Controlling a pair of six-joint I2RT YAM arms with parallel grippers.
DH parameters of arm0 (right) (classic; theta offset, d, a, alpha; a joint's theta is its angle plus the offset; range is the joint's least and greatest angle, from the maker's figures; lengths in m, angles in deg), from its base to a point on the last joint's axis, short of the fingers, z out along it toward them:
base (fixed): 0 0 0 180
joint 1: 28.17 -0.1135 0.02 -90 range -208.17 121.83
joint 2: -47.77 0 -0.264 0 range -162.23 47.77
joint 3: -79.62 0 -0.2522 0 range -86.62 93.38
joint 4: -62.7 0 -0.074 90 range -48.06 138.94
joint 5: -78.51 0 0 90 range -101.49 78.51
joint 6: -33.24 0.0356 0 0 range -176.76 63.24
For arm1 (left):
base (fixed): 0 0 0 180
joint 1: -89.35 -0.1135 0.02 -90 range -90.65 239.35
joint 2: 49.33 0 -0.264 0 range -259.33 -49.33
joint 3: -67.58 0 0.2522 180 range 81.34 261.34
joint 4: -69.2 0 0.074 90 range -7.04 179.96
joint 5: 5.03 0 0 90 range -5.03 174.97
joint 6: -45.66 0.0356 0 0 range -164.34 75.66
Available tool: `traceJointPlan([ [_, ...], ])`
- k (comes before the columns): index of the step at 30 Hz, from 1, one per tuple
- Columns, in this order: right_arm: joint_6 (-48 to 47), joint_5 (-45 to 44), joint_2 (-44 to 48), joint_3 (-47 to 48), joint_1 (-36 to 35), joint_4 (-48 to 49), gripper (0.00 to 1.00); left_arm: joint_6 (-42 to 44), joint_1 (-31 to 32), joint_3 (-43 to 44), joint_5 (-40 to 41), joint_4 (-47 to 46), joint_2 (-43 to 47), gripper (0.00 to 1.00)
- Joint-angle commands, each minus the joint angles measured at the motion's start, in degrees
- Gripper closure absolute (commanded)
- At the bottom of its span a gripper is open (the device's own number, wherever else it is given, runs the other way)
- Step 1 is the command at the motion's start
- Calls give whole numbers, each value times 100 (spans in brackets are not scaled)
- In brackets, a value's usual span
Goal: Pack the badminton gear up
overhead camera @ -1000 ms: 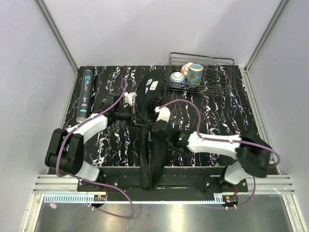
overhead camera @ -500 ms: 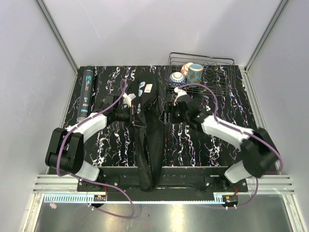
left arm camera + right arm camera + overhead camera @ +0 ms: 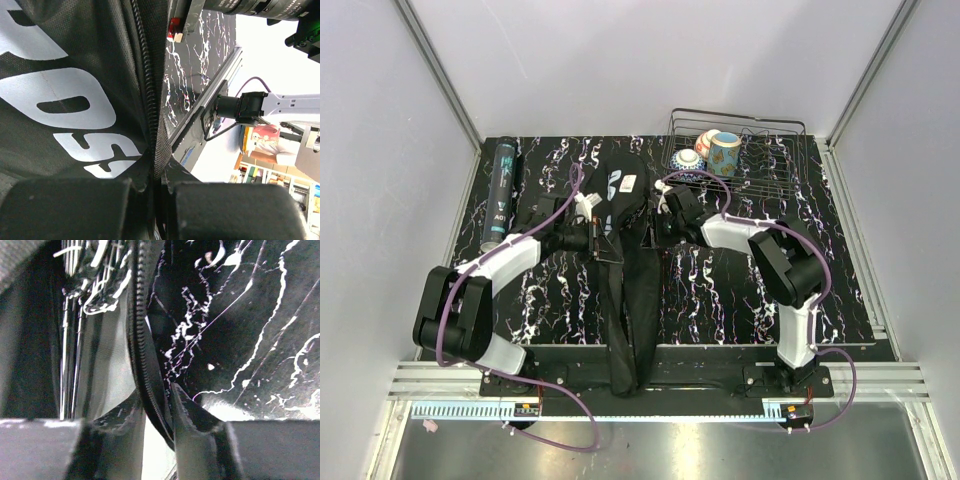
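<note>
The long black bag (image 3: 625, 290) lies lengthwise down the middle of the table, its white lettering (image 3: 75, 100) filling the left wrist view. My left gripper (image 3: 597, 240) (image 3: 161, 172) is shut on the bag's left zipper edge. My right gripper (image 3: 665, 212) (image 3: 157, 402) is at the bag's right side near its far end, its fingers closed on the zipper edge (image 3: 142, 355). Thin pale strings (image 3: 70, 340) and shiny racket shafts show inside the bag's opening. The dark tube (image 3: 500, 195) lies at the far left. No shuttlecock is in view.
A wire basket (image 3: 770, 150) holding painted cups (image 3: 723, 152) stands at the back right, just behind my right gripper. Aluminium posts and white walls close in the table on three sides.
My right arm has swung from the bag's middle toward its far end, and its jaws have narrowed onto the zipper edge. The left gripper has kept its hold.
</note>
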Motion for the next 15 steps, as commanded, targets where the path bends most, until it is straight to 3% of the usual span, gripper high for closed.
traceJointPlan([
  [1,664,635,371,-188,-13,831,78,218,101,116,-201,-38,303,99],
  [3,1062,706,733,-427,-30,1071,96,368,154,239,176,200,373,91],
  [4,1316,715,1074,-541,-74,1168,99,499,207,266,308,366,400,86],
  [6,1502,602,1313,-499,-197,977,100,562,233,301,642,447,558,76],
  [7,1651,514,1489,-429,-241,802,100,579,260,292,739,447,628,66],
  [9,1853,435,1604,-358,-381,704,100,597,286,319,933,438,804,57],
  [13,2468,65,1797,-182,-610,616,100,658,593,389,1214,420,998,12],
  [15,2767,-145,1842,-156,-689,545,100,711,769,467,1478,473,1085,5],
])
